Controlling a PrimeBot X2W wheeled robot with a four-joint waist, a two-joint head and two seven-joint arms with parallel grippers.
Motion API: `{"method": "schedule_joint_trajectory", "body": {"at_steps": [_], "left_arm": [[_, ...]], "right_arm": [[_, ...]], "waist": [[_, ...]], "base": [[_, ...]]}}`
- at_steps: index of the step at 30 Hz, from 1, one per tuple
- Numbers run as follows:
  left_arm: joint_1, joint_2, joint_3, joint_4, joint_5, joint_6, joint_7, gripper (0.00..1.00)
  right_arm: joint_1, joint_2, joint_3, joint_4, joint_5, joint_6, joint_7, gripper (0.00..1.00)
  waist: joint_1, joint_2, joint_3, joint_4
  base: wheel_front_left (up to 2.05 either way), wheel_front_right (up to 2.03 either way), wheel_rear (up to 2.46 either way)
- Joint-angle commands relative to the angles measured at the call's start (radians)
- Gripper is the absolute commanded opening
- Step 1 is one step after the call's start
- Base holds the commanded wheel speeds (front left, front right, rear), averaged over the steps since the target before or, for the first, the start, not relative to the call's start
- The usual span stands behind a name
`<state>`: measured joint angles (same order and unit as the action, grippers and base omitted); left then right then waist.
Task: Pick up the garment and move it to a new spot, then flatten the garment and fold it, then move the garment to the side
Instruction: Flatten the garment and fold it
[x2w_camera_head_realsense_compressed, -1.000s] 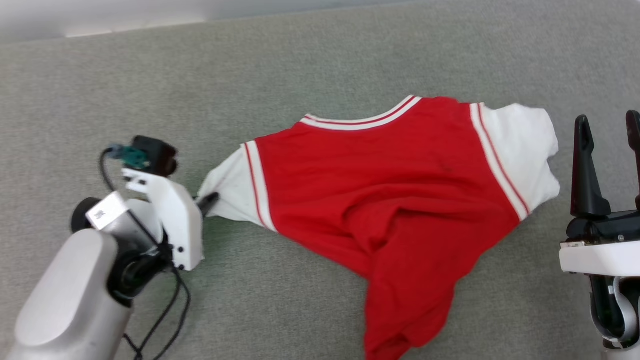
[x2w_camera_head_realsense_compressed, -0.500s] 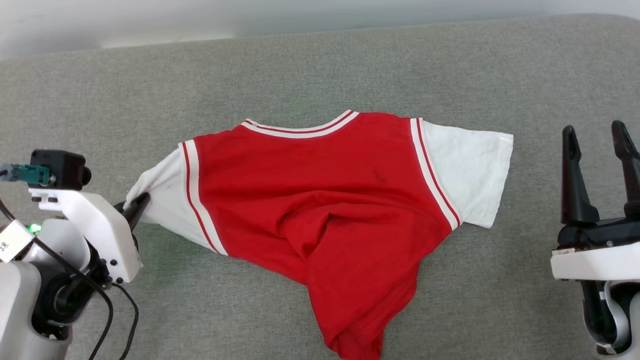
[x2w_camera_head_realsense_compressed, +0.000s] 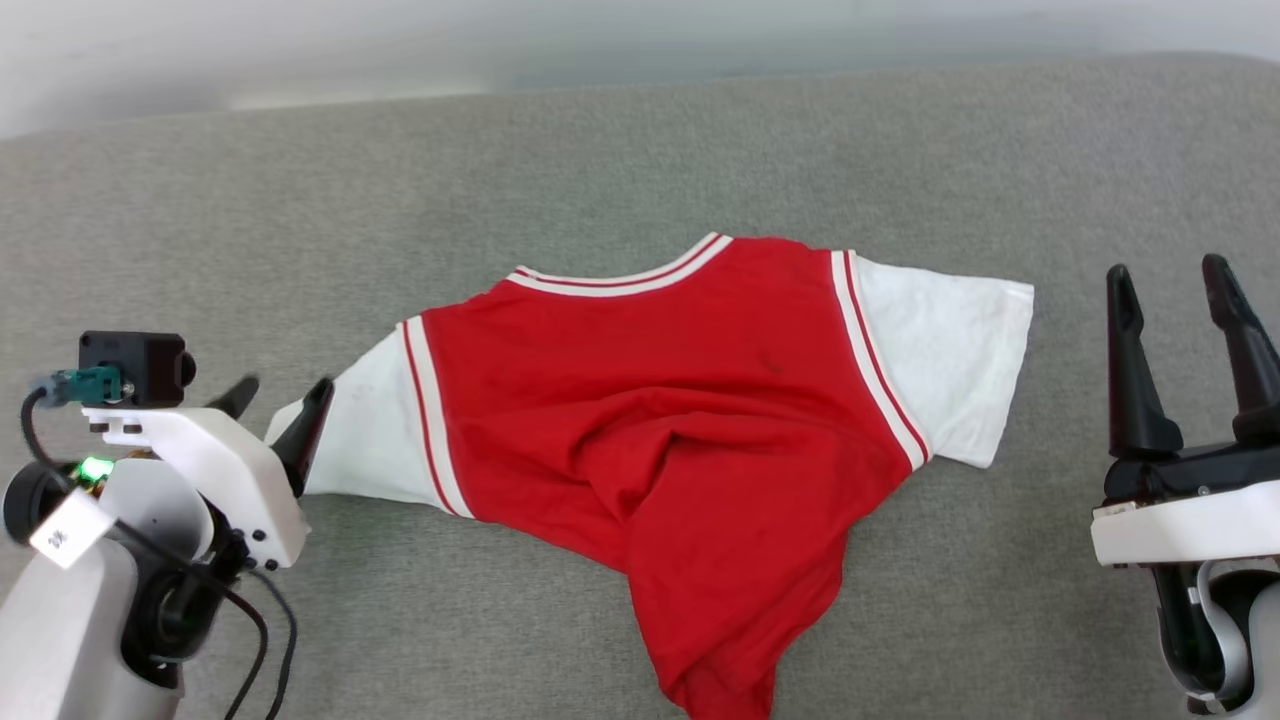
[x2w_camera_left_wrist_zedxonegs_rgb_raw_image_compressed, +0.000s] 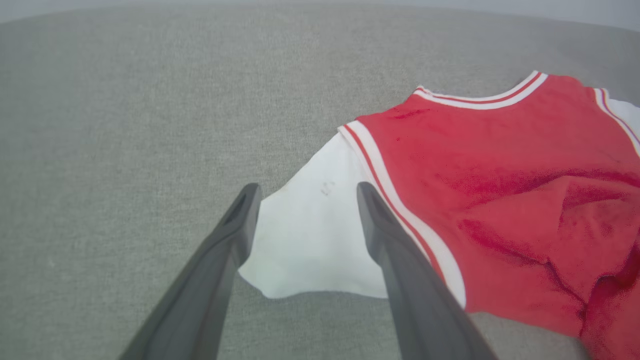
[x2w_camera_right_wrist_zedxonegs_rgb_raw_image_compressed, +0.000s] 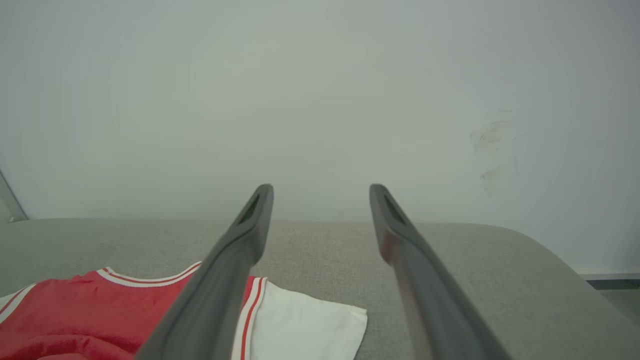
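Spreading across the head view is the grey fabric surface (x2w_camera_head_realsense_compressed: 640, 150), broad enough to lay a shirt out flat. On its middle lies the garment (x2w_camera_head_realsense_compressed: 650, 400), collar away from the robot and no lettering showing. Both white sleeves reach outward, while the red body bunches into a ridge and trails toward the near edge; flattening looks about half done. The right gripper (x2w_camera_head_realsense_compressed: 1167, 272) hovers well apart from the right sleeve (x2w_camera_head_realsense_compressed: 950, 370), fingers wide and holding nothing. The left gripper (x2w_camera_head_realsense_compressed: 284, 388) stands just as wide and empty, its fingers straddling the tip of the left sleeve (x2w_camera_left_wrist_zedxonegs_rgb_raw_image_compressed: 310, 240), probably the corner used to stretch that side.
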<state>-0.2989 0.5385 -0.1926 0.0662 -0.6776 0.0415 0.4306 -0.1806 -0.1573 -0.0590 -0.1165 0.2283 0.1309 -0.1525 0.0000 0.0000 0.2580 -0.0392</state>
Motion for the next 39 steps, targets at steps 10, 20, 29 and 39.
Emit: {"method": "schedule_joint_trajectory", "body": {"at_steps": [10,20,29,39], "left_arm": [[0.061,-0.062,0.009,-0.068,0.158,-0.054,-0.506,1.00],[0.213,-0.177,-0.001,-0.167,0.258,-0.055,-0.696,1.00],[0.260,-0.266,0.034,-0.194,0.327,-0.112,-0.696,1.00],[0.223,-0.314,0.037,-0.158,0.358,-0.154,-0.696,1.00]], "right_arm": [[0.052,-0.001,-0.013,0.001,0.009,0.000,0.030,1.00],[0.105,0.007,-0.001,0.011,0.013,0.000,0.070,1.00],[0.135,-0.113,0.146,-0.020,0.089,0.000,0.321,1.00],[0.037,-0.254,0.351,0.020,0.184,0.000,0.793,1.00]], "waist": [[0.0000,0.0000,-0.090,0.067],[0.0000,0.0000,-0.134,0.113],[0.0000,0.0000,-0.120,0.155],[0.0000,0.0000,-0.086,0.207]], "base": [[0.00,0.00,0.00],[0.00,0.00,0.00],[0.00,0.00,0.00],[0.00,0.00,0.00]]}}
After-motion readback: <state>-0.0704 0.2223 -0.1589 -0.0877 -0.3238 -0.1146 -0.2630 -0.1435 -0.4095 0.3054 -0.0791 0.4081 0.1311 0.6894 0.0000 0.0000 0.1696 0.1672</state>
